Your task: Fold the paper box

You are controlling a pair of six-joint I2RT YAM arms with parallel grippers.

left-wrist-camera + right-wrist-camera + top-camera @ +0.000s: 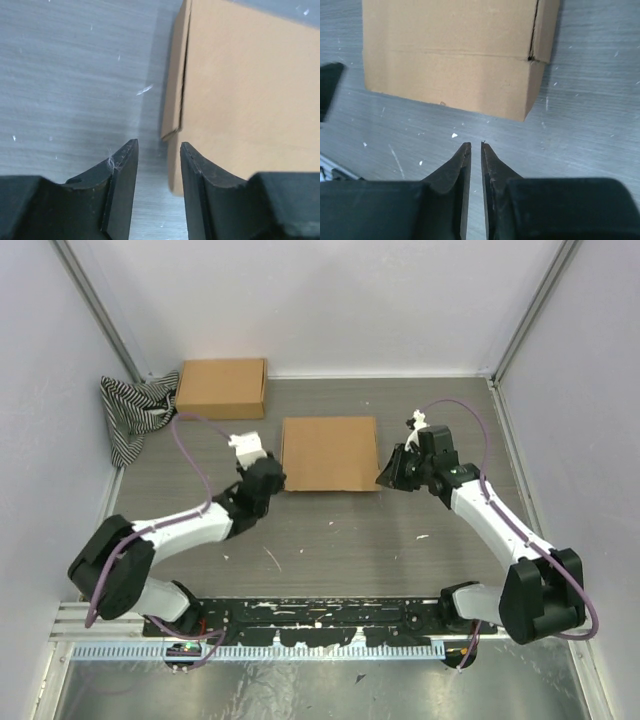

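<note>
The paper box [330, 453] lies closed and flat in the middle of the table, lid down, a brown cardboard rectangle. My left gripper [272, 478] sits at its near left corner. In the left wrist view the box corner [250, 90] is just ahead of the right finger, and the gripper [159, 147] is open with table and the box's corner showing between its fingers. My right gripper [386, 476] is by the box's right near corner. The right wrist view shows the box [450, 50] a short way ahead, apart from the gripper [474, 145], which is shut with a thin slit and holds nothing.
A second, fully formed brown box [222, 387] stands at the back left, next to a black-and-white striped cloth [135, 412]. Grey walls close in the back and both sides. White specks dot the table [330, 530].
</note>
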